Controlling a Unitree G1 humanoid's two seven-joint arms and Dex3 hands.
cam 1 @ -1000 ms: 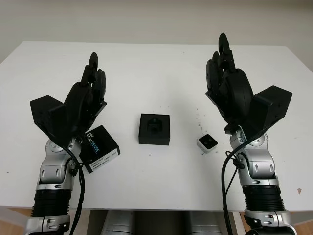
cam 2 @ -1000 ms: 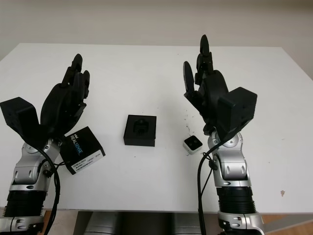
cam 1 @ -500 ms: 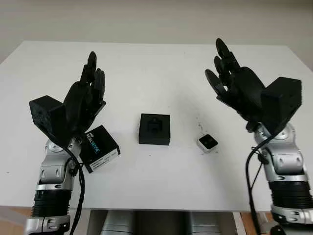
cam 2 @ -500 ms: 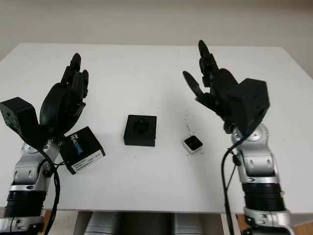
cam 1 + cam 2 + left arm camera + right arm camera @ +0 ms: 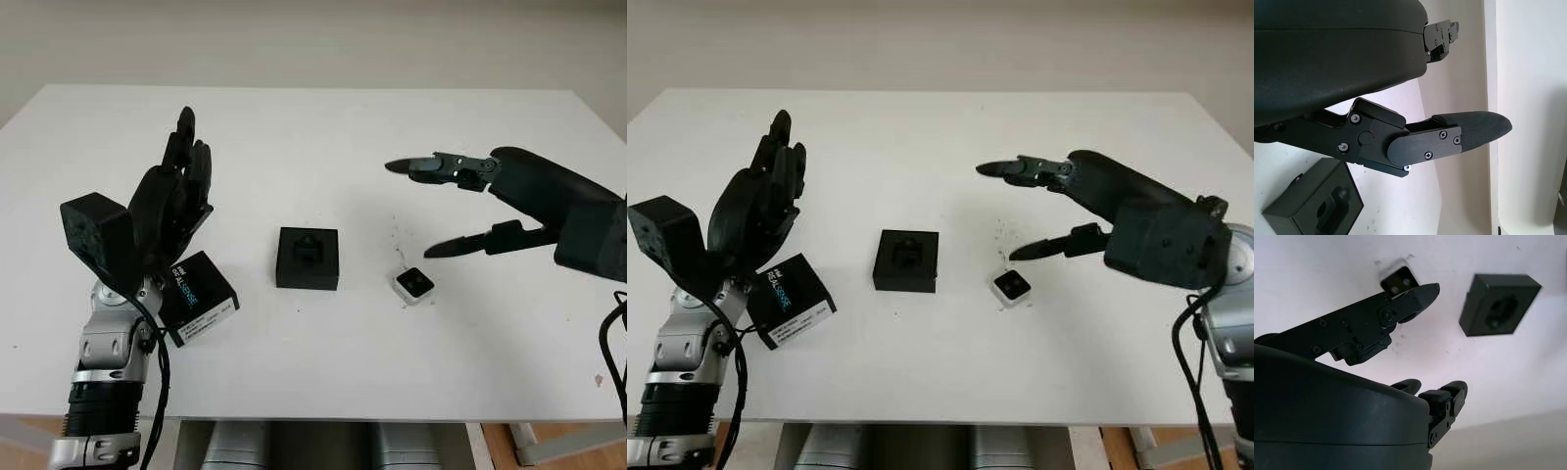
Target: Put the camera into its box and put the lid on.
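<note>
Above the camera [image 5: 415, 284], which sits on the counter [image 5: 313, 127] beside its box [image 5: 309, 258], I am positioning the released right hand [image 5: 460, 206] for pickup, left hand [image 5: 171, 201] idling open over the lid [image 5: 199, 297].

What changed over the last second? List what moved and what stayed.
The right hand tipped from upright to level, fingers now pointing across the table above the small white camera, open and holding nothing. The left hand, the open black box, the lid and the camera stayed put.
</note>
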